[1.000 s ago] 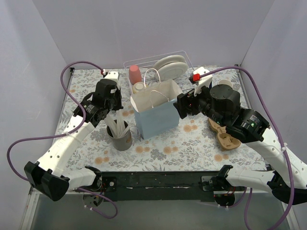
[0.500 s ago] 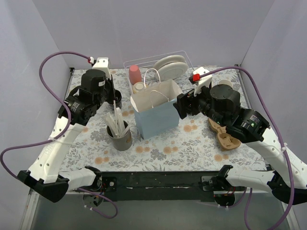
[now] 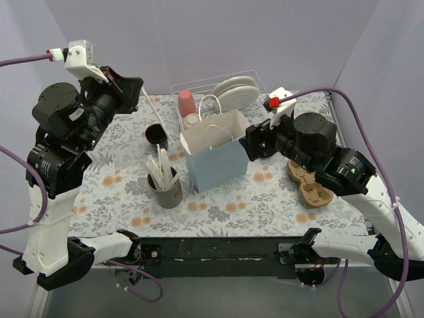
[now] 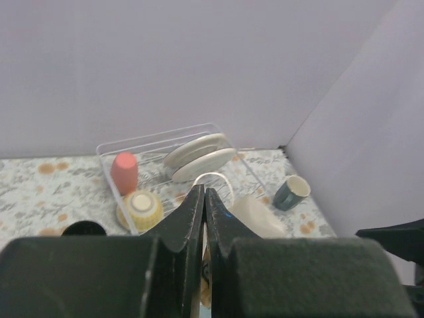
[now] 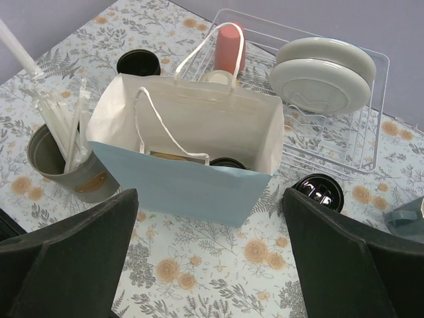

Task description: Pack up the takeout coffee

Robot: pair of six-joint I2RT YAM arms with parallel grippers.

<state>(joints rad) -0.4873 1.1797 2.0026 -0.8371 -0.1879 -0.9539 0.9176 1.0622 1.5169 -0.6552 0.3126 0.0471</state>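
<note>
The right gripper (image 5: 209, 199) hangs spread wide and empty. Ahead of its fingers stands the blue paper bag (image 5: 179, 185), mouth open, one handle upright and the near one flopped inward. From that height it looks placed to check the contents or to steady the bag for loading. At the bottom of the bag, ahead of the gripper, sits the black lid of one takeout coffee (image 5: 228, 162), so part of the packing seems done. Just outside the bag, on the side of the gripper's right finger, a second lidded cup (image 5: 320, 191) stands on the table within easy reach, probably the next pick. On the left-finger side is the metal cup (image 5: 66, 165), full of white straws. Beyond the bag's far edge a third black cup (image 5: 138, 63) waits, and further still the wire dish rack (image 5: 371, 132) holds two pale plates (image 5: 318, 83).

The left gripper (image 4: 204, 199) is raised high and well away from the bag, its jaws pinched almost together on what appears to be a single white straw (image 5: 16, 48). The straw slants down from the fingers. The height likely lets its lower end pass over the bag's rim. Far ahead of those fingers the mug (image 4: 291, 192) sits near the wall.
</note>
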